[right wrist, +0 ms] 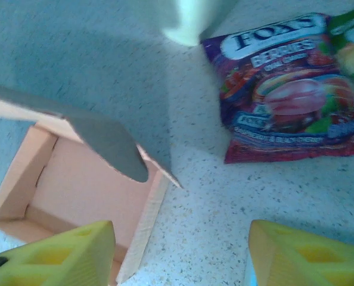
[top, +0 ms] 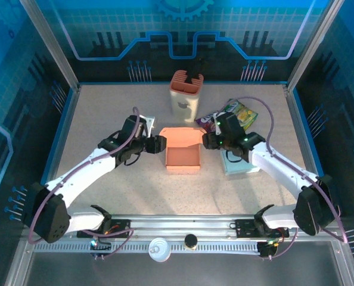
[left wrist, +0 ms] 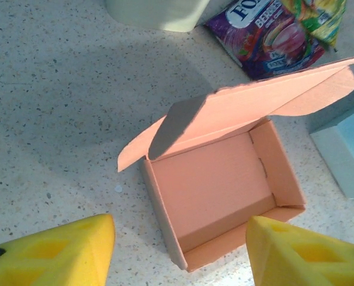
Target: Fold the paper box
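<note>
**Two open grippers flank an unclosed box**

Both arms reach in over the speckled table and meet at its middle, where the paper box sits, tray up and empty. Judged from the top view, its longer side and its lid hinge run left to right. That puts one short end toward each arm.

The lid rises from the far edge and leans back, not yet brought down. The left wrist view shows the same lid standing over the tray. A side flap juts from the lid's end in the right wrist view.

The left gripper hangs just beside the box's left end, and the right gripper just beside its right end. Neither looks clearly nearer. Each wrist view shows its yellow fingers spread wide with nothing between them: left gripper, right gripper. Neither is holding the box.

The coming move likely depends on the lid, which lies beyond and below both grippers. Tipping it forward over the tray would need a push from the far side.

A candy bag lies near the right gripper.
</note>
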`<act>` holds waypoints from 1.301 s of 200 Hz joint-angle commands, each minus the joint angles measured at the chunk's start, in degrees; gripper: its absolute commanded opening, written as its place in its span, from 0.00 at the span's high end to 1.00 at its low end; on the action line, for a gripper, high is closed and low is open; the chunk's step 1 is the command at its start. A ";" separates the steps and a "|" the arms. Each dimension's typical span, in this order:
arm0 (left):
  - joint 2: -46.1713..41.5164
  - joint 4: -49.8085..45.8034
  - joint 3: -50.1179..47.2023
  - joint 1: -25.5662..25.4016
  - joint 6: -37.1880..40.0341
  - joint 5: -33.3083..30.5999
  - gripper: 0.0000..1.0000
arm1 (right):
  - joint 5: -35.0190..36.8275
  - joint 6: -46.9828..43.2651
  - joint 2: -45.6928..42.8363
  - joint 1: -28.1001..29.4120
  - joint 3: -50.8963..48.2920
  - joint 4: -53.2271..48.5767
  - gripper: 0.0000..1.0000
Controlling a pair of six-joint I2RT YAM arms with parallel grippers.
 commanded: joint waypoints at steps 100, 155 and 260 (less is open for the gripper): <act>10.26 1.25 6.11 1.76 8.61 0.02 0.48 | -8.50 -10.15 11.40 -1.65 6.36 0.97 0.55; 11.92 2.46 6.73 1.76 7.65 0.55 0.62 | -8.06 -9.54 12.35 -1.56 6.60 1.87 0.69; 7.49 0.37 5.43 1.67 7.24 -3.33 0.63 | -6.21 -9.33 12.55 -1.58 6.27 2.13 0.83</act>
